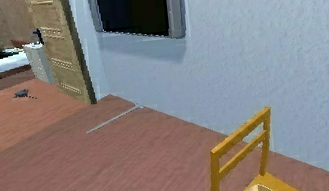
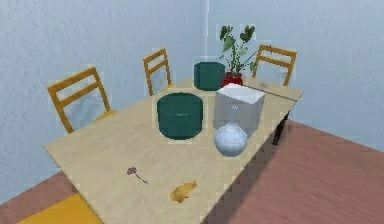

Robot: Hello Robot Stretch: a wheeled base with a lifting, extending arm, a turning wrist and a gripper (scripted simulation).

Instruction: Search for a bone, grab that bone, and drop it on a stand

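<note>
Wood table (image 2: 90,150) = reference. Small yellow-tan blob (image 2: 185,189) lies on table near its near edge; shape too coarse to call it bone. Small dark item (image 2: 137,175) on table, just left of blob. Dark green tub (image 2: 180,115) at table centre, second green tub (image 2: 210,75) toward far end. White box (image 2: 240,105) and pale round vase (image 2: 230,140) on table's right side. Potted plant (image 2: 237,50) at far end. Wooden chair (image 2: 78,95) at table's left side. Gripper jaw state: cannot tell.
</note>
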